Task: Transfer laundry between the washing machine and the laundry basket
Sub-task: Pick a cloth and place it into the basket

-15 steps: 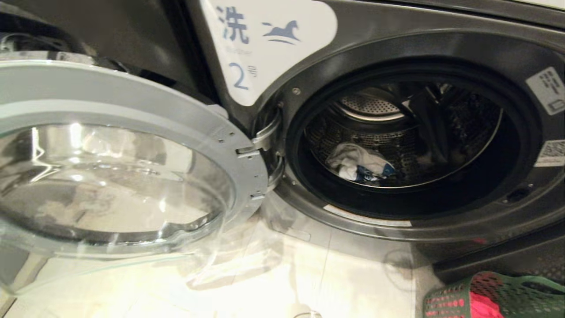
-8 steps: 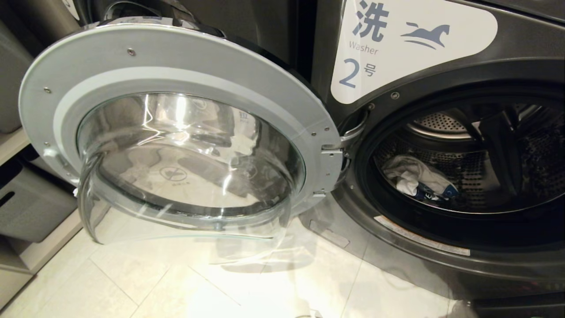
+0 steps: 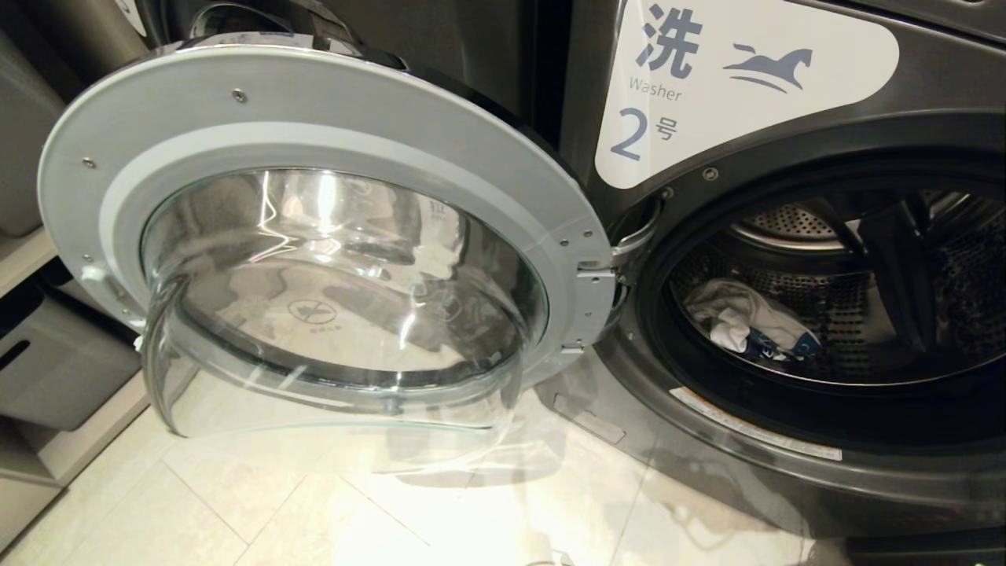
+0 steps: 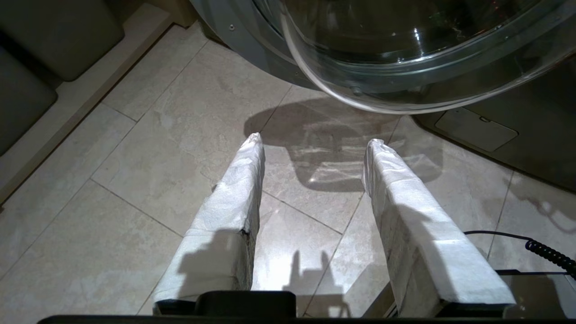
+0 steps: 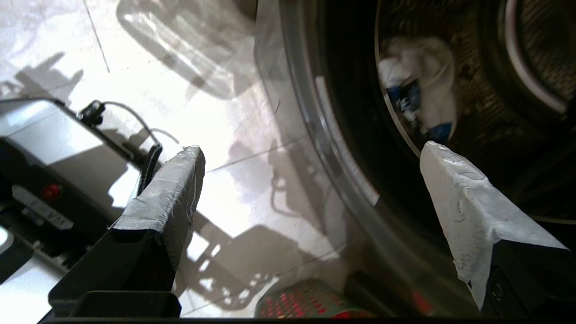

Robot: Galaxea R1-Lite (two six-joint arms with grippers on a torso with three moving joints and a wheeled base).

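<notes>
pale tiled floor (image 3: 314, 511); washing machine (image 3: 786, 472) drum holds white laundry (image 3: 739, 314); right gripper (image 5: 310, 153) wide, empty.

Glossy pale stone floor tiles (image 3: 259, 511) with thin grout lines, glaring under bright overhead light and crossed by soft shadows. Grey storage bins (image 3: 55, 369) on a low beige shelf (image 3: 39, 464) along the left edge. Neighbouring dark grey machine (image 3: 440, 39) behind, mostly in shade
</notes>
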